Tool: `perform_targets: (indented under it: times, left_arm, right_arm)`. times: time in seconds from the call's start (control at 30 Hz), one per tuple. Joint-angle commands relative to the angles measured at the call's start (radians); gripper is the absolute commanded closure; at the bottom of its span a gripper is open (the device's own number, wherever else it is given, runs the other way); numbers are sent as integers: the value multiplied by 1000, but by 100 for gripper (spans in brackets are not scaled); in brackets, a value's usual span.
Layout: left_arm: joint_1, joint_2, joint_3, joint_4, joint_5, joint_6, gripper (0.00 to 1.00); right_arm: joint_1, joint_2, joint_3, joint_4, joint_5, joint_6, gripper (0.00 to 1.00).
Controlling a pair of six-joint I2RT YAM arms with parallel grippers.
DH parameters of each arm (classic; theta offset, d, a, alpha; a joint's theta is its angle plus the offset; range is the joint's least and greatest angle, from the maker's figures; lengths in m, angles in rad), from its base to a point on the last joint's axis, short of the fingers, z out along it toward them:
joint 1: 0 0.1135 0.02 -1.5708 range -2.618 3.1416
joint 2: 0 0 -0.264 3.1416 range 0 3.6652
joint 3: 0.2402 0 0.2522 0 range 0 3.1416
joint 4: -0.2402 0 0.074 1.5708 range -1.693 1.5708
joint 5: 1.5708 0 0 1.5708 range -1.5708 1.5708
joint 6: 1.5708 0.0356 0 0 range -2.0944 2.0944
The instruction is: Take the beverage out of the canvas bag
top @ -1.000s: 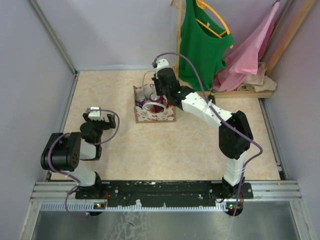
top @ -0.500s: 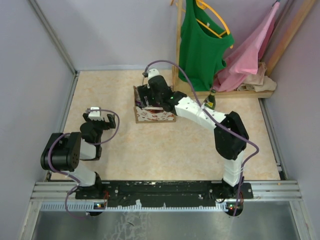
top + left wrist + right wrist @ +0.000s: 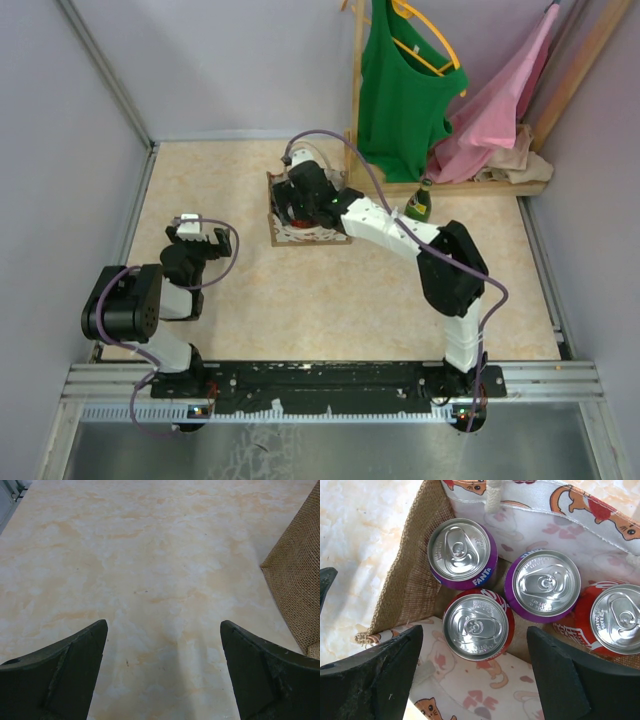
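Observation:
The canvas bag [image 3: 312, 236] stands at the far middle of the table, its mouth up. Inside it stand several beverage cans: a purple Fanta can [image 3: 461, 552], a second purple can [image 3: 546, 585], a red can [image 3: 477, 626] and another red can [image 3: 612, 620]. My right gripper [image 3: 474, 642] hangs open just above the bag [image 3: 407, 587], its fingers straddling the near red can without touching it. In the top view the right gripper [image 3: 300, 196] covers the bag's mouth. My left gripper [image 3: 162, 630] is open and holds nothing, low over the table at the left [image 3: 190, 232].
A green bottle [image 3: 420, 203] stands on the table right of the bag, by a wooden rack [image 3: 357, 90] with a green top [image 3: 400, 90] and pink cloth [image 3: 500, 100]. The bag's burlap side [image 3: 295, 590] shows at the right of the left wrist view.
My right gripper has swung left and down over the bag's mouth and its jaws have opened. The arm's move has uncovered the green bottle. The left arm has not moved.

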Motion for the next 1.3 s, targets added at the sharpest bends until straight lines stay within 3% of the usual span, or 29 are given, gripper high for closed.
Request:
perform_targets:
  times: [0.0, 0.8, 1.07, 1.1, 1.17, 1.27]
  left_arm:
    - [-4, 8, 12, 11, 0, 8, 0]
    - [-3, 8, 12, 13, -1, 8, 0]
    - [-3, 8, 12, 12, 0, 8, 0]
    - [-3, 8, 12, 12, 0, 8, 0]
    - [-3, 8, 12, 12, 0, 8, 0]
    - [-3, 9, 12, 12, -1, 8, 0]
  right_arm:
    - [15, 19, 15, -41, 43, 23, 15]
    - [15, 168, 110, -135, 54, 53, 25]
    - [15, 189, 131, -170, 43, 43, 52]
    - [15, 188, 135, -176, 43, 40, 63]
    - [15, 184, 146, -189, 53, 33, 99]
    - [15, 153, 155, -191, 65, 12, 100]
